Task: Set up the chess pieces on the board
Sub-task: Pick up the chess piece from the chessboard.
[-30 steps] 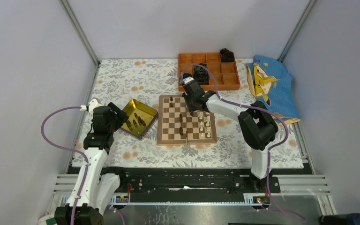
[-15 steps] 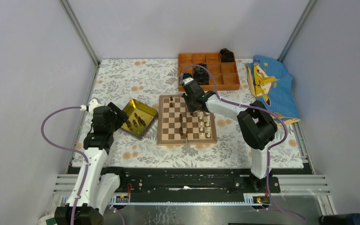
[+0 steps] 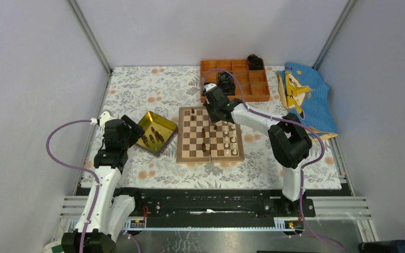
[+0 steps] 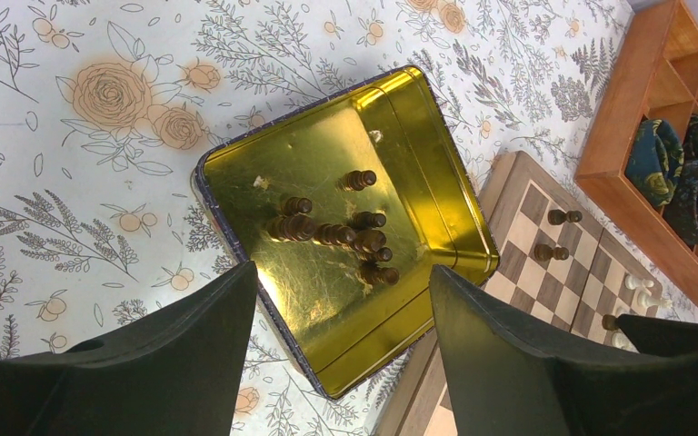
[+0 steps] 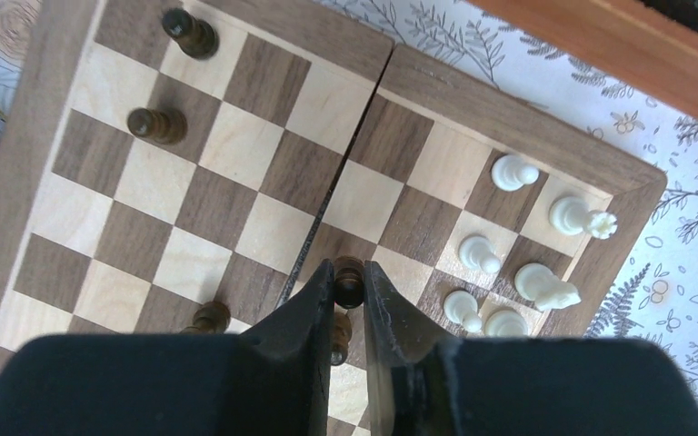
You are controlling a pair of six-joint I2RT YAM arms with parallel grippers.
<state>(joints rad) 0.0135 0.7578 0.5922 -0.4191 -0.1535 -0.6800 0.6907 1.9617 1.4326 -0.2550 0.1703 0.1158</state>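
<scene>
The right pincer (image 5: pixel 349 295) is clenched on 1 dark chess piece (image 5: pixel 349 270) at the centre seam of the board (image 5: pixel 236 150). Several cream pieces (image 5: pixel 477 252) stand near the board's right edge. Left of the board, the left pincer (image 4: pixel 341 304) hangs released over the gold tray (image 4: pixel 441 159), which holds more dark pieces (image 4: pixel 332 232)

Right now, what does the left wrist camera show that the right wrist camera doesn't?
Only the left wrist view shows the gold tray with a cluster of dark chessmen in it, and the left gripper, open and facing the tray. Only the right wrist view shows close up the right gripper shut on a dark piece beside the centre seam. Both show the board, the two dark pieces standing near its edge, and some cream pieces.
</scene>
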